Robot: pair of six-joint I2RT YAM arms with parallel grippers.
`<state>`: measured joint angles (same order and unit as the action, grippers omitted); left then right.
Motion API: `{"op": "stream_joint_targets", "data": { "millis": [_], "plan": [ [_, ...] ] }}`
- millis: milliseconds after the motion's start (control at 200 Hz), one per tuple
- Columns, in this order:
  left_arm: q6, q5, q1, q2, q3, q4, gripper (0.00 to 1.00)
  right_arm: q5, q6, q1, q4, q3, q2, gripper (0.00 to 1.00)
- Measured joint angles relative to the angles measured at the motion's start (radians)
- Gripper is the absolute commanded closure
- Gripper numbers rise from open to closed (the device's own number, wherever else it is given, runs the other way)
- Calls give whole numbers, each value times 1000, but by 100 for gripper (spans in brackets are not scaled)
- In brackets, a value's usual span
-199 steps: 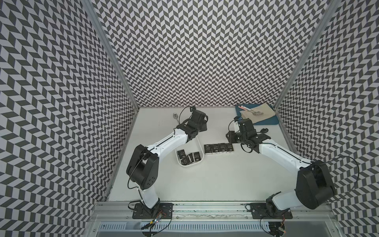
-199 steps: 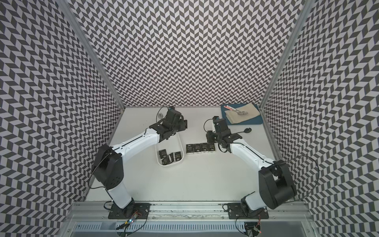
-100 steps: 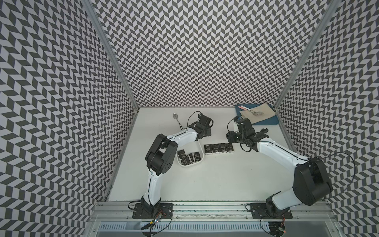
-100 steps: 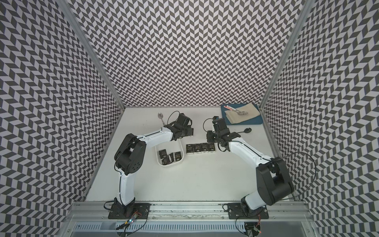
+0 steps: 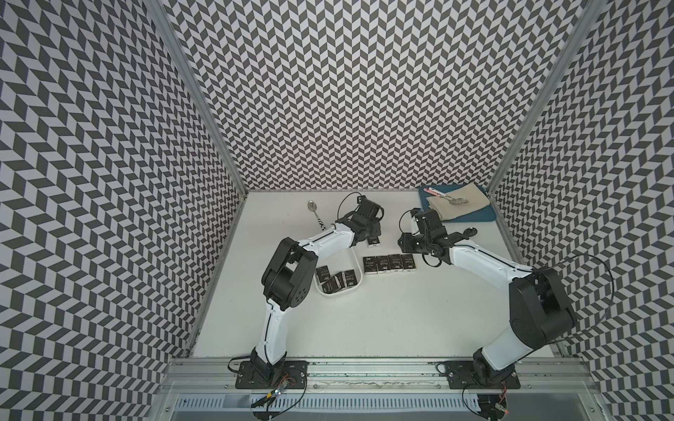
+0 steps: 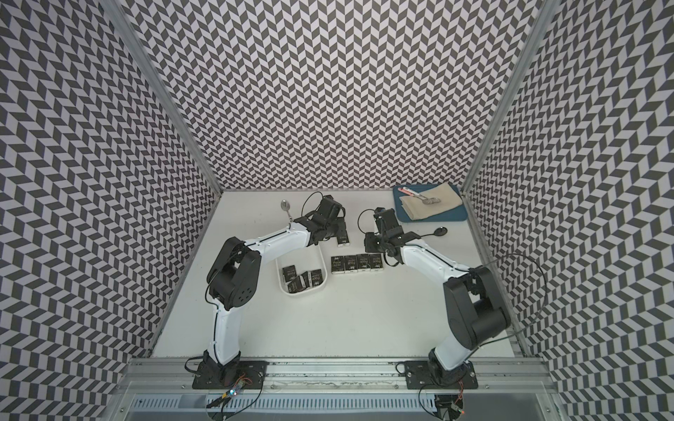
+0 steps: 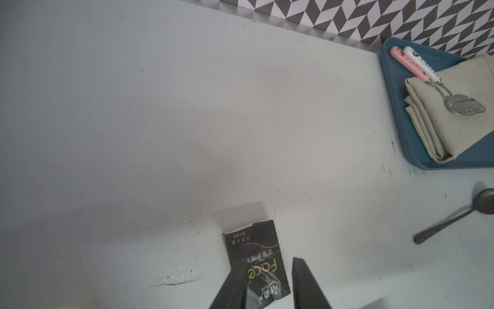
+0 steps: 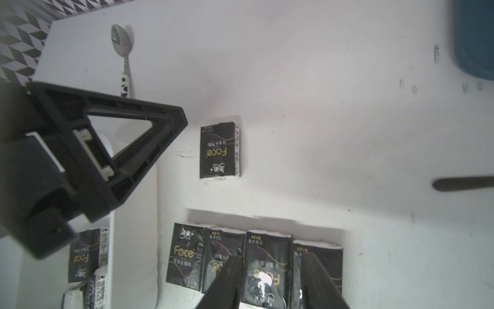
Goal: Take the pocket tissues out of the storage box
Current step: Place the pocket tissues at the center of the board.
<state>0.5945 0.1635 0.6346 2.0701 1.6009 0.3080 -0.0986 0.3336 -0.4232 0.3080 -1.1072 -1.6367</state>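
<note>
Left pincer [image 7: 268, 260] newly apart over one tissue packet [image 7: 251, 240] on scuffed white tabletop [image 7: 160, 133], right pincer [image 8: 271, 255] apart, chevron walls [image 5: 346, 91] around.

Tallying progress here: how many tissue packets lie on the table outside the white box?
5. Four packets form a row beside the storage box; one packet lies alone by the left gripper. Arms may hide others.

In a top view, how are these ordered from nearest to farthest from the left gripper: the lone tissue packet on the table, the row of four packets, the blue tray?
Measured from the left gripper:
1. lone packet, just at its fingertips.
2. row of four packets, a little nearer the front edge.
3. blue tray, in the back right corner.
</note>
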Motion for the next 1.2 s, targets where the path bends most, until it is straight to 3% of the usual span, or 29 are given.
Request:
{"op": "stream_joint_targets", "data": {
  "millis": [165, 356, 651, 1202],
  "plan": [
    [-1, 24, -5, -162, -94, 18, 66, -67, -2, 0, -29, -97, -77, 57],
    [13, 33, -5, -406, -309, 7, 67, -148, -19, 0, -62, -189, -195, 56],
    [5, 46, -7, -627, -573, 43, 68, -193, -46, -11, -52, -326, -380, 54],
    [2, 25, -36, -764, -718, 45, 69, -195, -64, -26, -45, -351, -461, 54]
  ]
}}
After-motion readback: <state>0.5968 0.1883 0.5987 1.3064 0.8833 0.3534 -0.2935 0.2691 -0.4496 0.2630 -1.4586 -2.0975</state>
